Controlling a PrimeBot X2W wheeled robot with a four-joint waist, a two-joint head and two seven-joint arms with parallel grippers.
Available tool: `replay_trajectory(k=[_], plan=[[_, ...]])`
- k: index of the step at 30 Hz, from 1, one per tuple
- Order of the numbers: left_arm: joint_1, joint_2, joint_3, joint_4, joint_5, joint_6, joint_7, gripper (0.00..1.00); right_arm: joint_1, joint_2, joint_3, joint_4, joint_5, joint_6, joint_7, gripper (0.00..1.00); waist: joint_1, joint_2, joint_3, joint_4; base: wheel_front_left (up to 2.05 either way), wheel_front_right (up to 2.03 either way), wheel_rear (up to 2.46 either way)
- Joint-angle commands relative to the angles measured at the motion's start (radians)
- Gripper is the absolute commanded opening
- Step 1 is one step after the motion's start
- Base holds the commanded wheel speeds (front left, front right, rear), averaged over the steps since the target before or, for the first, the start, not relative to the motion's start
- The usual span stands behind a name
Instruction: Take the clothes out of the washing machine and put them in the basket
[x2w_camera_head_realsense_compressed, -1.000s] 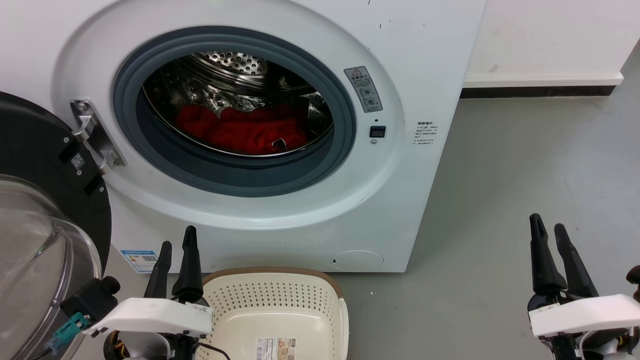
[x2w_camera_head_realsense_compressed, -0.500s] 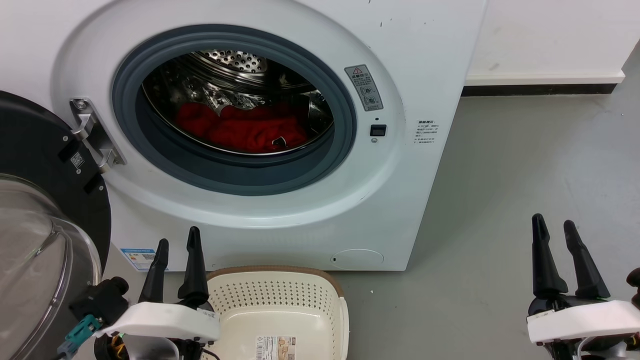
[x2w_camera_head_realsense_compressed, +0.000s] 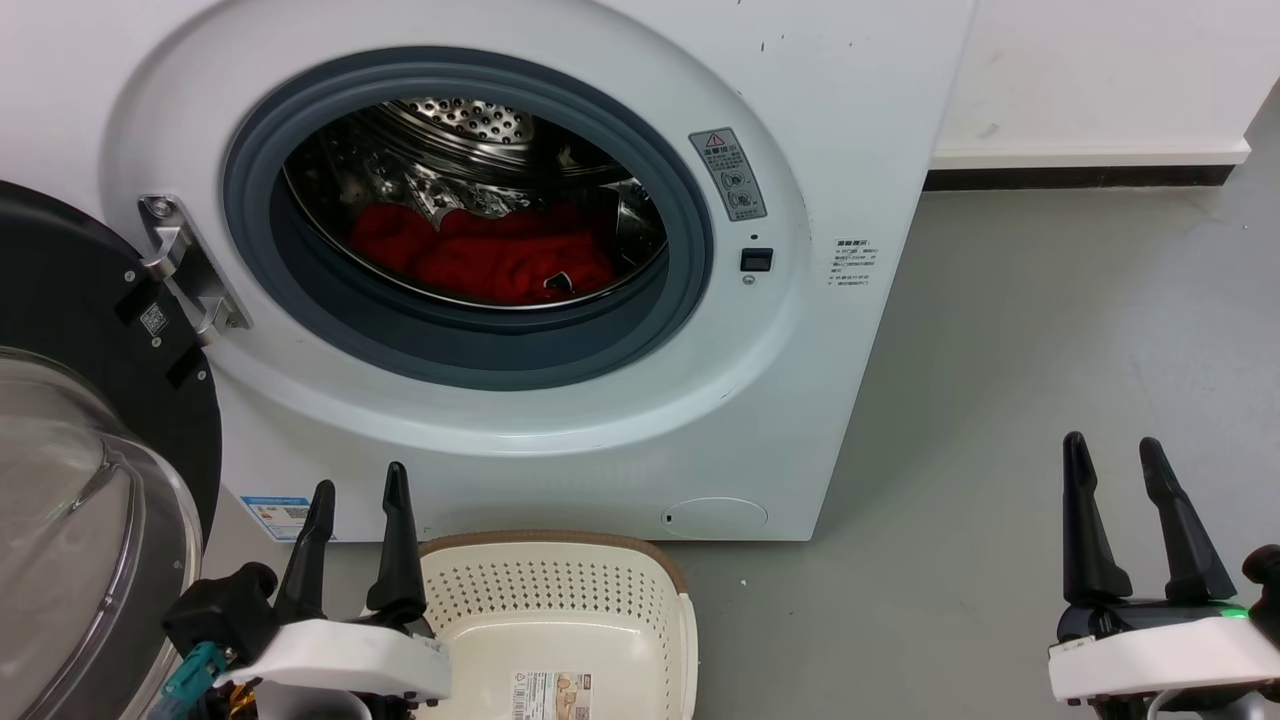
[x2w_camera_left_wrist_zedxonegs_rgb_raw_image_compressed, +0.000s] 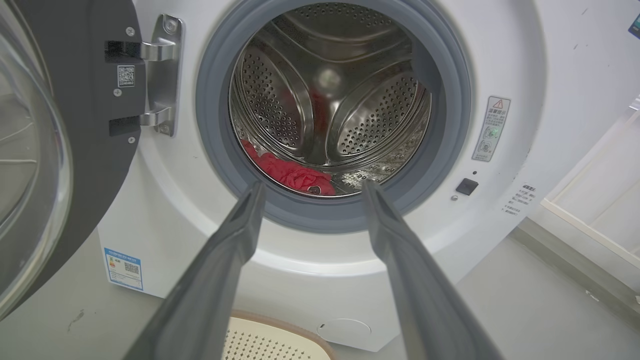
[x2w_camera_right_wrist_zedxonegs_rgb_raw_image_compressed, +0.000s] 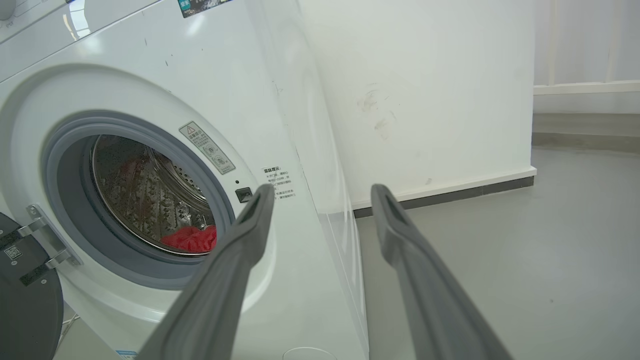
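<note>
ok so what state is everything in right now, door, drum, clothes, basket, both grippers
washing machine, porthole uncovered
door, swung open to the left
drum, loaded at the bottom
clothes, bunched inside the drum
basket, upright on the floor, no clothes in it
left gripper, open, holding nothing
right gripper, open, holding nothing

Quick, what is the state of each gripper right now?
Left gripper: open, holding nothing.
Right gripper: open, holding nothing.
</note>
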Motion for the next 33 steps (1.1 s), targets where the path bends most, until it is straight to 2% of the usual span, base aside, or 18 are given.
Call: replay_trajectory(k=[1,21,33], plan=[[0.004,0.003,0.0,-0.015,0.031,0.0,-0.011,1.0,0.009,-0.003,0.003,-0.019,-0.033,0.0,-0.009,1.0,-0.0001,0.0,-0.002,0.0,0.0,0.0,0.0],[0.042,0.003,-0.011,-0.032,0.214,0.01,-0.055,1.0,0.046,-0.003,0.011,-0.072,-0.239,0.0,-0.054,1.0,-0.0001,0.0,-0.011,-0.001,0.0,0.0,0.0],[0.051,0.003,-0.016,-0.047,0.299,0.02,-0.078,1.0,0.058,-0.003,0.008,-0.081,-0.315,0.0,-0.076,1.0,-0.0001,0.0,-0.009,-0.002,0.0,0.0,0.0]])
